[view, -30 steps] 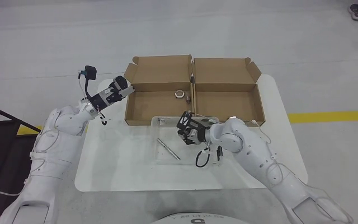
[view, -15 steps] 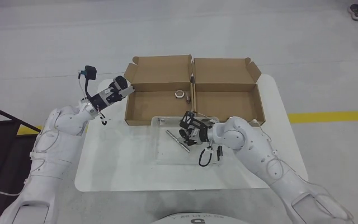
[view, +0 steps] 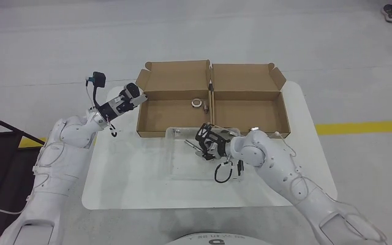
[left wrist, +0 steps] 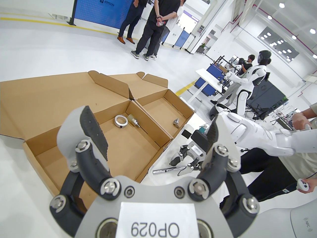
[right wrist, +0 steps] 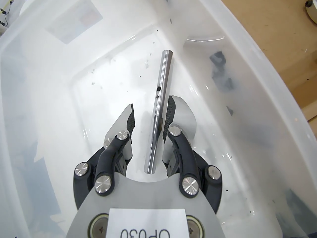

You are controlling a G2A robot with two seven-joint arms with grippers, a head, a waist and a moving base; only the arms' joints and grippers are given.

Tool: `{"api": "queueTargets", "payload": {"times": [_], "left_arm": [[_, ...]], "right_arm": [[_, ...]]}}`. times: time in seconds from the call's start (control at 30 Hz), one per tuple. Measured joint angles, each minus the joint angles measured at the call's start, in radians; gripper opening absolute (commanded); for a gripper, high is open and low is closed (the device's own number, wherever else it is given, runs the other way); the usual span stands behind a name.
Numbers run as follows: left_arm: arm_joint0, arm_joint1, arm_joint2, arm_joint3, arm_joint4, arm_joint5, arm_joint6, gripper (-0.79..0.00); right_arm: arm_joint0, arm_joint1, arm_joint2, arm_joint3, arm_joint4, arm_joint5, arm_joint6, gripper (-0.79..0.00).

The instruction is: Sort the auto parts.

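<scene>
Your right gripper (right wrist: 151, 104) sat low in the bin (right wrist: 247, 50), unclenched, its jaws straddling the rod (right wrist: 161, 100). One pad touched the rod and the other stood apart from it.

The jaws stood around the middle of the rod, so part of its length stuck out ahead. If you had closed from there, the touching pad would likely have pushed the smooth rod sideways or rolled it. A hold that far off centre would likely have let it droop and slip on the lift. The bin wall was near, and the far end could have caught it.

The bin stood mid-table (view: 122, 177), with both boxes behind it along the far edge. The left box (left wrist: 128, 154) held a ring (left wrist: 120, 120) and a stud (left wrist: 133, 121), just beside each other. The right box (left wrist: 158, 110) held one small fitting (left wrist: 176, 123).

Your left gripper (left wrist: 149, 116) hung spread wide and empty over the table's left edge.
</scene>
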Motion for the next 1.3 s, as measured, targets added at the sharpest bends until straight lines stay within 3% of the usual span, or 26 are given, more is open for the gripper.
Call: {"api": "queueTargets", "payload": {"times": [0.73, 0.8, 0.83, 0.87, 0.9, 1.3], "left_arm": [[0.0, 0.0, 0.0, 0.0, 0.0, 0.0, 0.0, 0.0], [0.0, 0.0, 0.0, 0.0, 0.0, 0.0, 0.0, 0.0], [0.0, 0.0, 0.0, 0.0, 0.0, 0.0, 0.0, 0.0], [0.0, 0.0, 0.0, 0.0, 0.0, 0.0, 0.0, 0.0], [0.0, 0.0, 0.0, 0.0, 0.0, 0.0, 0.0, 0.0], [0.0, 0.0, 0.0, 0.0, 0.0, 0.0, 0.0, 0.0]], "right_arm": [[-0.011, 0.002, -0.067, -0.114, -0.294, 0.137, 0.093, -0.566], [-0.011, 0.001, -0.069, -0.119, -0.3, 0.138, 0.099, -0.591], [-0.01, 0.001, -0.07, -0.12, -0.305, 0.14, 0.105, -0.643], [-0.009, 0.0, -0.072, -0.12, -0.307, 0.141, 0.108, -0.767], [-0.008, -0.001, -0.073, -0.119, -0.308, 0.141, 0.11, -0.785], [-0.009, 0.0, -0.038, -0.114, -0.218, 0.088, 0.062, -0.785]]}}
